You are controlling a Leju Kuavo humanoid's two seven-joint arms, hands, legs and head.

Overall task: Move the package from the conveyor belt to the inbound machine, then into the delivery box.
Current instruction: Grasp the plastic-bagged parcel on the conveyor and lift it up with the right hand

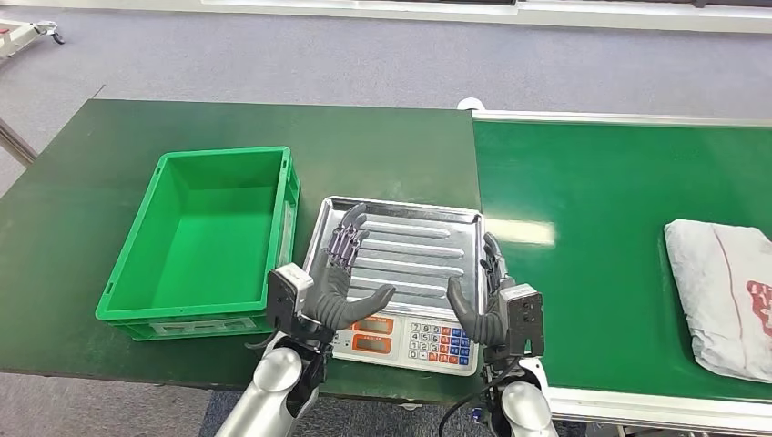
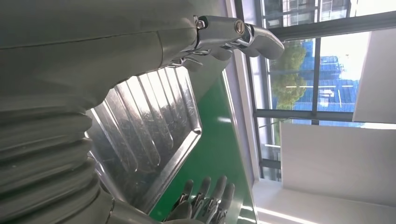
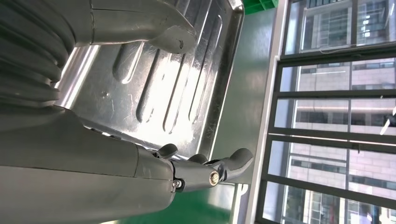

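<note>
A white package [image 1: 724,296] with red print lies on the green conveyor belt [image 1: 601,228] at the far right. The inbound machine is a scale with a ribbed steel tray [image 1: 414,241] and a keypad front [image 1: 428,344]. Left of it stands the green delivery box [image 1: 214,241], with nothing inside. My left hand [image 1: 344,278] hovers over the tray's left side, fingers apart and holding nothing. Over the tray's right edge my right hand [image 1: 487,296] is also spread and holds nothing. The tray [image 2: 149,126] [image 3: 159,88] appears under each hand [image 2: 93,51] [image 3: 116,23] in the wrist views.
The scale and box stand on a dark green table [image 1: 82,209] that butts against the conveyor's white frame [image 1: 619,118]. Grey floor lies beyond the table. Windows and buildings appear in both wrist views.
</note>
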